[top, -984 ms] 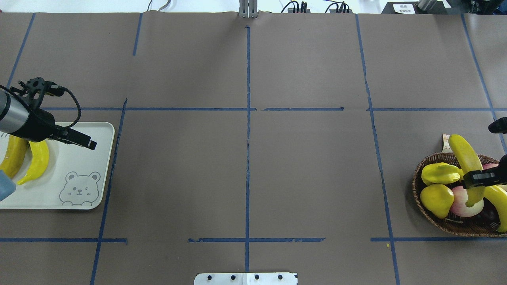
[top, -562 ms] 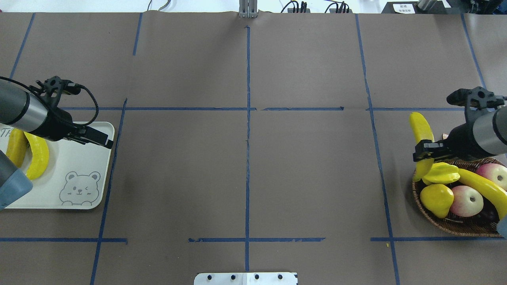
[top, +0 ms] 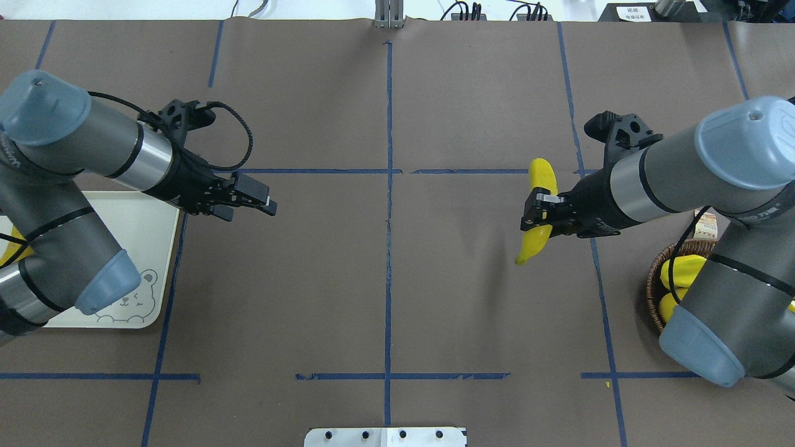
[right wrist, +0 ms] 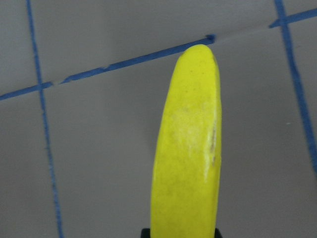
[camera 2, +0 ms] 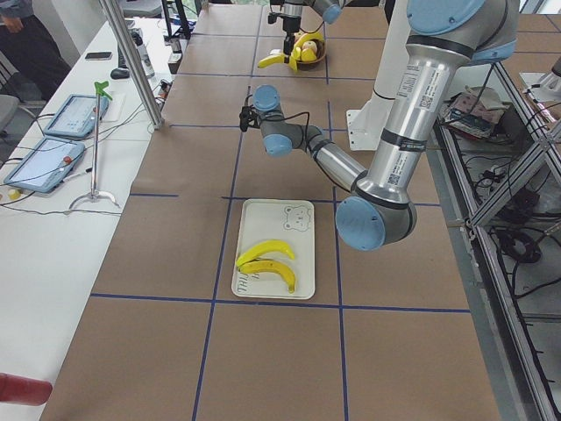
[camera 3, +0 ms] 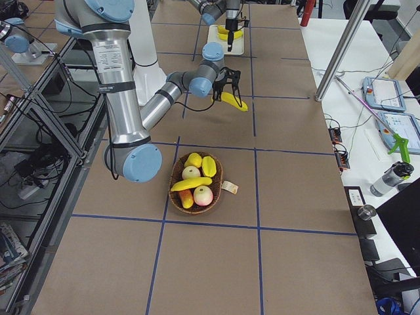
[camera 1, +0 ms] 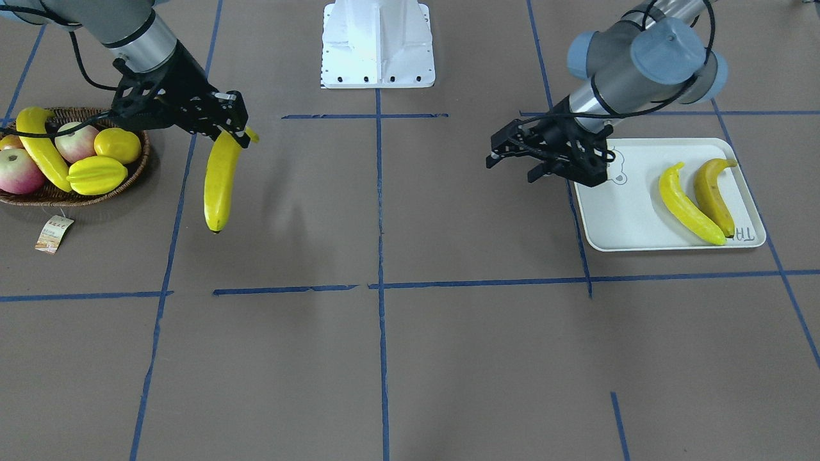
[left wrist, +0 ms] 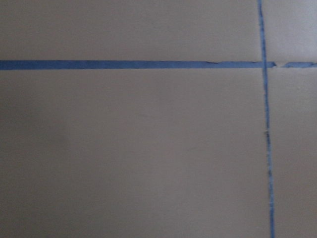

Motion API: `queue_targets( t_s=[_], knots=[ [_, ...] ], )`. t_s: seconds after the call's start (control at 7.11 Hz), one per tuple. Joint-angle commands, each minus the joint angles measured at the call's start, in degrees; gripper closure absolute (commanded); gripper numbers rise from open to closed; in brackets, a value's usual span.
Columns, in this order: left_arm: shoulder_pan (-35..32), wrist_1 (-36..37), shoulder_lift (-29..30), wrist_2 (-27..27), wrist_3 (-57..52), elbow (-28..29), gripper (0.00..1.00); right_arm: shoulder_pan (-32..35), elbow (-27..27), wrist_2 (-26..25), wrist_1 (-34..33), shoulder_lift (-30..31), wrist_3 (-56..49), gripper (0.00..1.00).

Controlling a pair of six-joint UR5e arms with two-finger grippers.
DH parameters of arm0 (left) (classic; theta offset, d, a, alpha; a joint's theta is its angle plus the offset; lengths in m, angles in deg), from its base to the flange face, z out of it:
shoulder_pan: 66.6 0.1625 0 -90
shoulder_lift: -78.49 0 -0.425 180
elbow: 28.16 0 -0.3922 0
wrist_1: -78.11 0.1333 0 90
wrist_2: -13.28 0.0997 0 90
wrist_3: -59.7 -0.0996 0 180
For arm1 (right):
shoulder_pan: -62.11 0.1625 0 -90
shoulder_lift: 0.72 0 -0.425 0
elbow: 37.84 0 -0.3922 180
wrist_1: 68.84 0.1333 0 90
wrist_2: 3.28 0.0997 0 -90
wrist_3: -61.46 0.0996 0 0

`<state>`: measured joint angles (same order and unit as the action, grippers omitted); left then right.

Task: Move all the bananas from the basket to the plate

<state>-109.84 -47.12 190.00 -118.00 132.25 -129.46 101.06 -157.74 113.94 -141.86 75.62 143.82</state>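
My right gripper (top: pixel 539 211) is shut on a yellow banana (top: pixel 541 179) and holds it in the air above the table, off to the middle side of the wicker basket (camera 1: pixel 77 195). The banana is in the middle of the right wrist view (right wrist: pixel 188 148). One more banana (camera 1: pixel 41 150) lies in the basket. My left gripper (camera 1: pixel 512 168) is open and empty, above the table just beside the white bear plate (camera 1: pixel 615 218). A yellow banana (camera 1: pixel 688 202) and a darker orange-yellow banana (camera 1: pixel 714 192) lie on the plate.
The basket also holds a starfruit (camera 1: pixel 96 174), a round yellow fruit (camera 1: pixel 117 145) and two apples (camera 1: pixel 19 169); its paper tag (camera 1: pixel 54 232) lies on the table. Blue tape lines cross the brown table. The white robot base (camera 1: pixel 378 45) stands at the table's robot side.
My right gripper has lifted the banana out of the basket and carried it toward the table's middle. My left gripper has moved off the plate toward the middle.
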Motion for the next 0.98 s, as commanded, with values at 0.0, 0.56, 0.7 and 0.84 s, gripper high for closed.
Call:
queue_targets(
  t_s=[0.0,0.56,0.7,0.84],
  knots=[
    [2.89,-0.10,5.72,0.24,9.86,0.14,0.00,-7.01,5.08,-9.15,15.62,-1.63,10.48,0.95],
    [5.00,-0.10,11.08,4.25,17.78,1.28,0.00,-17.40,11.97,-26.77,37.60,-1.81,16.95,0.95],
    [6.83,-0.19,13.01,8.20,22.33,2.50,0.00,-18.37,11.97,-28.09,37.60,-2.24,16.95,0.95],
    [8.68,-0.10,14.86,11.98,24.20,3.56,0.00,-19.34,12.06,-28.80,37.52,-3.03,16.95,0.95]
  ],
)
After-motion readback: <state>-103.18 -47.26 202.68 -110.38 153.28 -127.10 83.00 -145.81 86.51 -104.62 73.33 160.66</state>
